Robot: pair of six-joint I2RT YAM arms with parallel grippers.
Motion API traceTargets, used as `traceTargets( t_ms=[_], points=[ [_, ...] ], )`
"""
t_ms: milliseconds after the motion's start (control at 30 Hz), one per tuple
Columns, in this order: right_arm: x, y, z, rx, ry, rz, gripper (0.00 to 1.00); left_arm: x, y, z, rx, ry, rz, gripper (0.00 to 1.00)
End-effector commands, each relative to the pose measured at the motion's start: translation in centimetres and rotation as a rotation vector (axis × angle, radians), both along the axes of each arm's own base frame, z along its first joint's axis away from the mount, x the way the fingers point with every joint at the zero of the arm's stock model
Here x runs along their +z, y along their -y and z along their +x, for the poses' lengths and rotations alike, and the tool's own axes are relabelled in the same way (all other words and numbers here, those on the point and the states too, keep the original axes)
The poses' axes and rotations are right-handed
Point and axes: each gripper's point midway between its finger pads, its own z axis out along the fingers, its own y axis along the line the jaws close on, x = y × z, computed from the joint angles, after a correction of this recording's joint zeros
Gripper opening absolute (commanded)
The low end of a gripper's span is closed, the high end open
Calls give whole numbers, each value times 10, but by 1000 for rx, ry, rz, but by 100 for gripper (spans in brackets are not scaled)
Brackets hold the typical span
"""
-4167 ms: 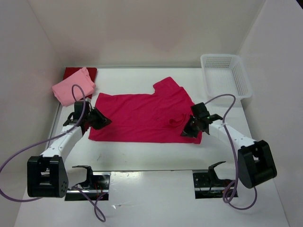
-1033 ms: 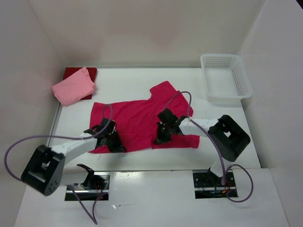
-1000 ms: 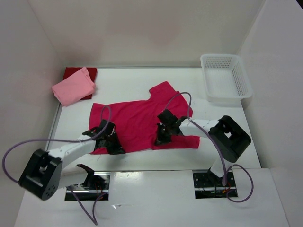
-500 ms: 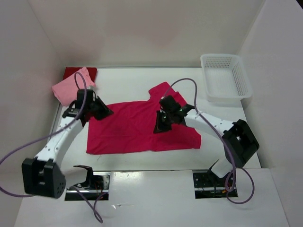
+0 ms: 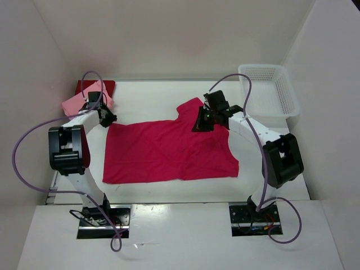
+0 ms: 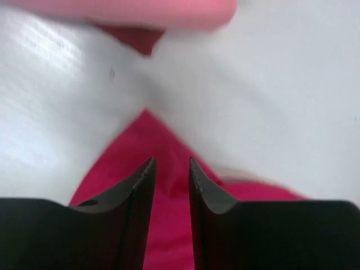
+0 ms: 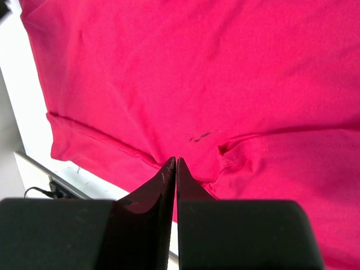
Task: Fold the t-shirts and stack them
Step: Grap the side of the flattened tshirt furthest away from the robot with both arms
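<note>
Two shirts are judged done: the pink shirt (image 5: 76, 104) is seen folded on top of the dark red shirt (image 5: 109, 86) in the far left corner of the table (image 5: 157, 98). The magenta shirt (image 5: 169, 149) is spread flat in the middle, so its folding and stacking are left. The left gripper (image 6: 171, 163) is held narrowly open over that shirt's far left corner, gripping nothing, and the right gripper (image 7: 176, 160) is pressed shut above the cloth, with no fabric seen in it.

My fingers (image 6: 138, 197) look like matt black plastic. The crimson t-shirt (image 5: 169, 152) is matt, lightly creased cloth, the pink t-shirt (image 5: 76, 105) soft cloth. The worktop (image 5: 152, 98) is smooth, faintly glossy white; the basket (image 5: 246, 93) is white plastic mesh.
</note>
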Motion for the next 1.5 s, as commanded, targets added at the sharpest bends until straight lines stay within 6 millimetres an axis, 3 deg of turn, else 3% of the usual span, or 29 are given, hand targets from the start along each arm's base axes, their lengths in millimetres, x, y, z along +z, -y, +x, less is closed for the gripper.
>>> traceTargets(
  t_ms=[0,233,500,567,667,733,767,833,867,900,933,967,1000,1033,1167,1200,1233,1267,1300,1333,1367,1400,1467],
  points=[
    [11,-6,15,42,53,18,7,3,-27,29,32,40,122,37],
    [4,-11,22,48,42,21,7,-23,-38,39,39,-13,168,38],
    [3,-8,33,40,44,22,11,-27,-45,38,22,-27,215,38],
    [1,0,41,17,41,21,16,-36,-43,34,7,-48,210,29],
    [12,13,69,-24,85,30,23,-44,-39,27,-3,-64,197,25],
    [6,22,86,-48,89,16,26,-37,-38,30,-8,-33,192,23],
    [15,30,103,-78,117,17,31,-37,-36,31,-15,-31,183,23],
    [3,41,125,-125,120,-14,35,-27,-34,33,-18,-9,179,17],
    [13,50,143,-149,159,-19,39,-23,-33,34,-23,2,174,14],
    [-3,54,154,-167,140,-38,41,-23,-33,34,-23,2,174,12],
    [-6,59,167,-200,161,-68,42,-18,-33,35,-15,14,170,7],
    [5,66,187,-226,209,-79,42,-11,-30,36,-23,30,161,5],
    [-21,76,198,-248,175,-130,44,-7,-28,37,-30,41,153,2],
    [-9,75,216,-263,215,-129,44,-2,-28,38,-22,53,149,0],
    [-37,73,252,-252,207,-175,47,25,-26,36,-17,118,146,0],
    [-24,73,266,-261,245,-181,48,21,-25,33,-17,108,144,0],
    [-56,72,271,-254,197,-198,48,27,-25,33,-17,119,146,0],
    [-63,73,276,-251,193,-214,50,27,-23,33,-25,121,137,0],
    [-42,71,287,-247,231,-210,51,31,-23,34,-24,130,139,0],
    [-80,73,289,-248,179,-239,51,29,-23,32,-25,122,137,0],
    [-85,70,291,-231,177,-236,52,29,-21,32,-31,123,130,0],
    [-76,67,298,-228,208,-216,52,29,-21,32,-31,123,130,0],
    [-88,61,295,-212,187,-191,54,29,-21,32,-31,123,130,0]
  ],
)
